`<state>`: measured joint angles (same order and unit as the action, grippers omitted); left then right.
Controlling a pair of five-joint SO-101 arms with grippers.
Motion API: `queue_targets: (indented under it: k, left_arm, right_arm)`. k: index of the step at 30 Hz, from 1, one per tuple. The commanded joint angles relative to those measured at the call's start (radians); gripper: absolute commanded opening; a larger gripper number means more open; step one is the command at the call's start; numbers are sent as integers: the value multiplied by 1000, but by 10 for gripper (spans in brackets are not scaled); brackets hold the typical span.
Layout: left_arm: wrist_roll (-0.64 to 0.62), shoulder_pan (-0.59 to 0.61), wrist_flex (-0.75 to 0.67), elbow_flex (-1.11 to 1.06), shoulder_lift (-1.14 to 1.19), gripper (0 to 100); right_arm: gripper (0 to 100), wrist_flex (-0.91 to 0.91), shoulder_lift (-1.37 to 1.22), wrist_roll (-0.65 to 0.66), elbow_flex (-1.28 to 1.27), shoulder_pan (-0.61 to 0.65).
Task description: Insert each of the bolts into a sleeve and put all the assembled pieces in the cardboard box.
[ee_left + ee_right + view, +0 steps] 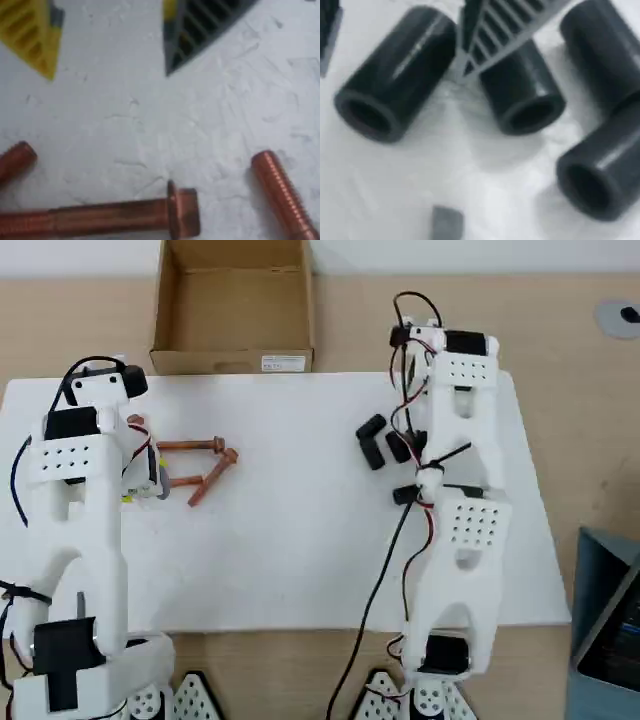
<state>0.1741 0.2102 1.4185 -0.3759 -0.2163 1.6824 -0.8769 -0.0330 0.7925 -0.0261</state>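
Lower left fingers (30, 35), wide apart and empty, astride the bolt (115, 217); settle right fingers (495, 30), equally open and bare, around one sleeve (395, 75).

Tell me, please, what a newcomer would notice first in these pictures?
Copper-coloured metal bolts lie loose on the white mat beside the left arm, and short black cylindrical sleeves lie clustered by the right arm. An open brown cardboard box stands beyond the mat's far edge.
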Motion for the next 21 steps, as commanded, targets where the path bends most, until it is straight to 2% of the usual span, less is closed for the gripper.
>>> queue_targets:
  k: [1,6,12,17,21]
  left_arm:
    - [3,-11,-2,49,-2,157]
    - [3,-11,-2,48,-2,157]
    - [3,-11,-2,48,-2,156]
    - [3,-11,-2,48,-2,154]
    - [3,-9,2,48,-2,154]
  right_arm:
    - [193,-15,-12,-6,50,-16]
    - [180,-41,-36,-2,50,-16]
    - [12,-37,-62,0,48,-16]
    - [10,-17,-59,2,53,-15]
    - [10,57,-59,2,157,-12]
